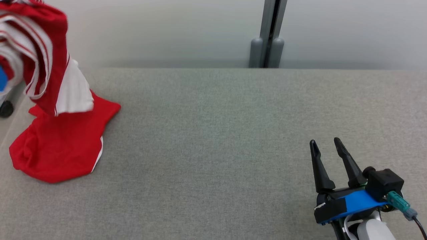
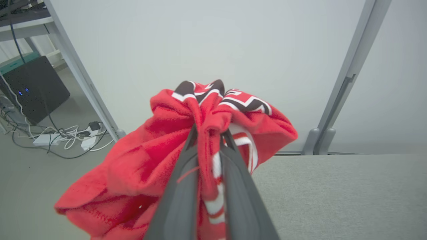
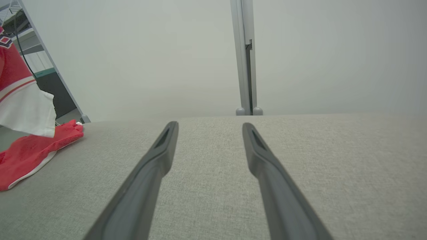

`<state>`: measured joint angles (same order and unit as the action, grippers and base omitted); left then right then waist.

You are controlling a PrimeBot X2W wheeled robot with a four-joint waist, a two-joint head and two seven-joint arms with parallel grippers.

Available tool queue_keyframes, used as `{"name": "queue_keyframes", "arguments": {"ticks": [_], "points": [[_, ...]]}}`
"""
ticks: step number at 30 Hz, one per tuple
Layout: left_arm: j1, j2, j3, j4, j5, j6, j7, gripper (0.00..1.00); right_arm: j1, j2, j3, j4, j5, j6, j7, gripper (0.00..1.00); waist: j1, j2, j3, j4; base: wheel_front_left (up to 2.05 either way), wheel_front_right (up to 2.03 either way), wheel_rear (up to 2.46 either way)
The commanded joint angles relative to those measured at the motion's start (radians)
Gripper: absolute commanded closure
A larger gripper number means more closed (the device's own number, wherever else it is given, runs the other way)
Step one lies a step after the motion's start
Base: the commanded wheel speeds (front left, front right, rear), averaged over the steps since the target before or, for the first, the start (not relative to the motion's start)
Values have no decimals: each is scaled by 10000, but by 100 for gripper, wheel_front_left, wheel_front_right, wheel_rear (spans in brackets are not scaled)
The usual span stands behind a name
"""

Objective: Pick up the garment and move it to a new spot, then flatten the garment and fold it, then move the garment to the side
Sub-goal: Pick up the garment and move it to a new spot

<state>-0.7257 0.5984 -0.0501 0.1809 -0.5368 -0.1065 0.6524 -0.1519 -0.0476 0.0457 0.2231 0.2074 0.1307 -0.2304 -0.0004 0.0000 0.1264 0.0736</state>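
So the left gripper [image 2: 209,134] is clamping down on a bunched fold of the garment [image 1: 56,146], red with white stripes, and holding it up at the far left of the table [image 1: 217,133]. Another red cloth is lying on the grey surface right by the left edge, but the held garment is fully lifted. The right gripper [image 1: 325,142] is sitting wide open and empty, low over the near right of the table, well apart from the fabric.

What's worrying me, just guessing from how it looks: the fingers [image 2: 181,186] are pinching a twisted wad up near their tips, not one clean layer. If some of those folds are only riding along, they could be sliding out now the whole weight is hanging, and the garment would drop. It's also right at the table edge, with part of it hanging out over the floor [image 2: 30,180] in the left wrist view. A slip there is probably sending it off the table rather than back onto it.

Other thing: the tail is hanging clear of the surface. That cover looks grippy, so a sideways move once it's low enough to touch might be tugging the fabric against the grip. And since it's grabbed as a lump, it's likely landing crumpled at the new spot, making the flattening a lot harder.
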Motion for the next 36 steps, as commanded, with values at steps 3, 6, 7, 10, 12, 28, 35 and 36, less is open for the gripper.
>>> {"name": "queue_keyframes", "arguments": {"ticks": [3,6,7,10,12,28,35,36], "points": [[-1043,-511,-887,-502,-74,-169,-125,100,343,-49,13,152,165,1,-100,0,4,0,-989,-582,0,0,0],[-1693,-936,-1536,-878,-313,-208,-155,100,461,-51,36,166,259,1,-126,0,4,0,-1143,-819,0,0,0],[-1847,-1088,-1749,-1000,-422,-225,-182,100,471,-49,54,158,266,1,-129,0,4,0,-1151,-922,0,0,0],[-2089,-1497,-2271,-1314,-841,-252,-219,100,462,-49,70,122,253,3,-111,0,4,0,-1086,-1266,0,0,0],[-2055,-1744,-2664,-1467,-1059,-251,-255,100,426,-48,20,77,241,1,-96,0,4,0,-976,-1510,0,0,0],[271,-2929,-5347,722,-819,-126,-2600,100,-145,-48,202,-41,465,1,-172,0,4,0,282,-3077,0,0,0],[1374,-3618,-5613,2786,-388,288,-4553,0,-278,-49,233,57,496,1,-266,0,4,0,510,-3231,0,0,0],[1459,-3735,-5642,2995,-397,308,-4747,0,-250,-49,170,74,454,1,-265,0,4,0,479,-3168,0,0,0]]}}
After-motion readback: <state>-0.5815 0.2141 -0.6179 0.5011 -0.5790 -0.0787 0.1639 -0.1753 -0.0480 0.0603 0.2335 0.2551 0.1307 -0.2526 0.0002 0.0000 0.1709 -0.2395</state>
